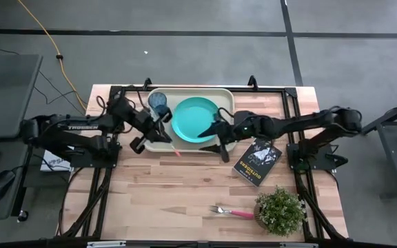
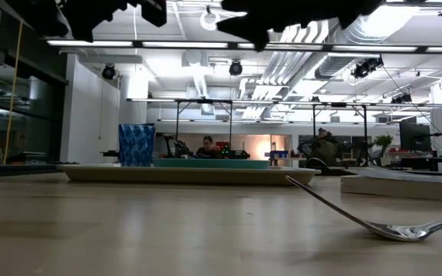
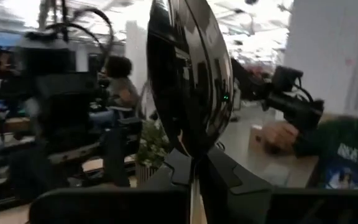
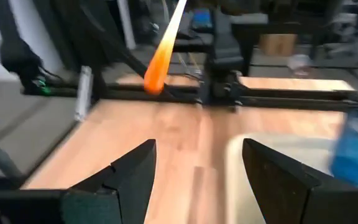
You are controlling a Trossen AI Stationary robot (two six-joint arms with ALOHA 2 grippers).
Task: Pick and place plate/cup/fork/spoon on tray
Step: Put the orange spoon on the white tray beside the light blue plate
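The cream tray (image 1: 222,96) lies at the table's far middle, with the turquoise plate (image 1: 195,119) and the blue cup (image 1: 158,103) on it; all three also show in the low view: the tray (image 2: 175,175), the plate (image 2: 209,162), the cup (image 2: 136,144). My left gripper (image 1: 160,129) hovers over the tray's near left corner, shut on the spoon (image 3: 188,74). My right gripper (image 1: 216,140) is open and empty by the plate's near right edge. The pink-handled fork (image 1: 229,211) lies flat on the table near the front. My left gripper pinches the spoon between its two fingers just below the silver bowl (image 3: 191,158), at the top of the handle. The bowl stands out beyond the fingertips. The orange handle end (image 4: 157,71) slants free toward the table's near right (image 1: 178,152), and the spoon is lifted clear.
A black book (image 1: 257,162) lies right of the tray, close under my right arm. A small potted plant (image 1: 279,210) stands at the front right, beside the fork. Bare wood lies in the table's middle and front left. People sit in the room beyond.
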